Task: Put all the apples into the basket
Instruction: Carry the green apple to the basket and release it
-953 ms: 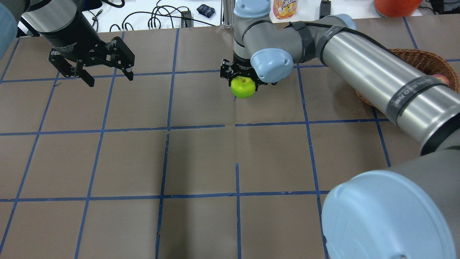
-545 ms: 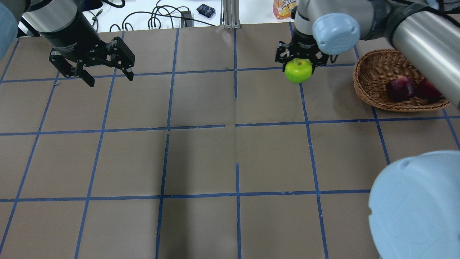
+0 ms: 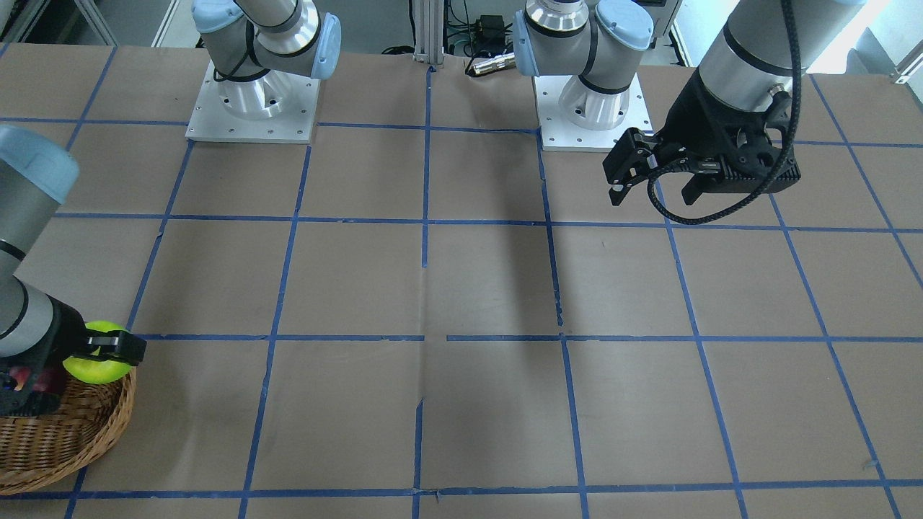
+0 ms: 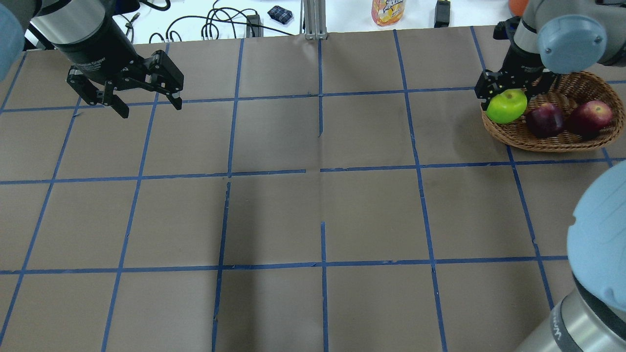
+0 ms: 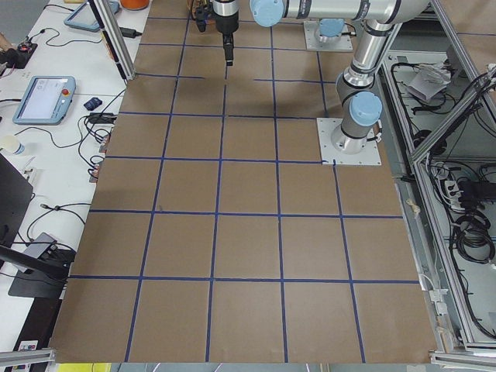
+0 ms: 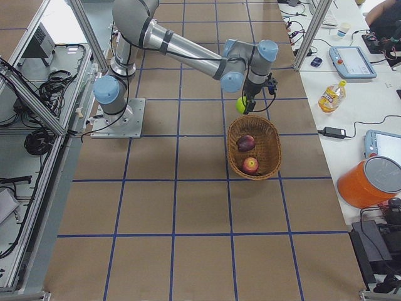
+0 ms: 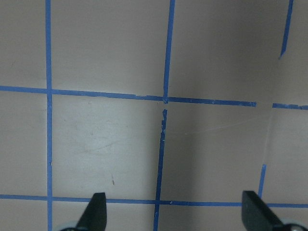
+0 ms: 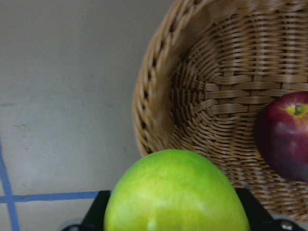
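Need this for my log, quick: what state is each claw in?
Left claw: open, holding nothing.
Right claw: closed on the green apple, above the basket edge.

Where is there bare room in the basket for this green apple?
Bare wicker lies at the basket's end by the green apple in the right hand, between the braided rim and the dark maroon apple. The other end is crowded: the red apple sits beside the maroon one.
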Controlling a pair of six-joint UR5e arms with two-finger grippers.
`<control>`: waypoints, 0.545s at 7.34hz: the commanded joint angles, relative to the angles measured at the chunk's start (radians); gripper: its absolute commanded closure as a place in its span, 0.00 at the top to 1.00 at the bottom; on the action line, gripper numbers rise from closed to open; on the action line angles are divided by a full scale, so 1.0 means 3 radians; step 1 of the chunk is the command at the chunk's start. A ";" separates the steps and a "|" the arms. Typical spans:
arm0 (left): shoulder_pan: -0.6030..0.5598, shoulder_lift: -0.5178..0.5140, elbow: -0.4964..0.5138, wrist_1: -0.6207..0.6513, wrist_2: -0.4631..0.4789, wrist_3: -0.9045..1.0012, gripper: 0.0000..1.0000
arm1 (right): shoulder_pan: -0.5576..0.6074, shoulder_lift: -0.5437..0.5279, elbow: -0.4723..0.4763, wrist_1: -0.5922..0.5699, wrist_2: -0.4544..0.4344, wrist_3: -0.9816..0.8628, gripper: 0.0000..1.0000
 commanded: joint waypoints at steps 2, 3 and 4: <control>0.0000 -0.0010 -0.0001 0.0010 0.0004 -0.0012 1.00 | -0.0173 0.0029 0.0151 -0.0339 -0.0014 -0.0359 0.00; 0.0000 -0.0005 -0.0001 0.0005 0.0004 -0.0007 1.00 | -0.0173 0.0085 0.0141 -0.0349 -0.0014 -0.0349 0.00; 0.0000 0.0000 -0.0001 0.0005 0.0004 -0.0007 1.00 | -0.0173 0.0147 0.0146 -0.0461 -0.0009 -0.0333 0.00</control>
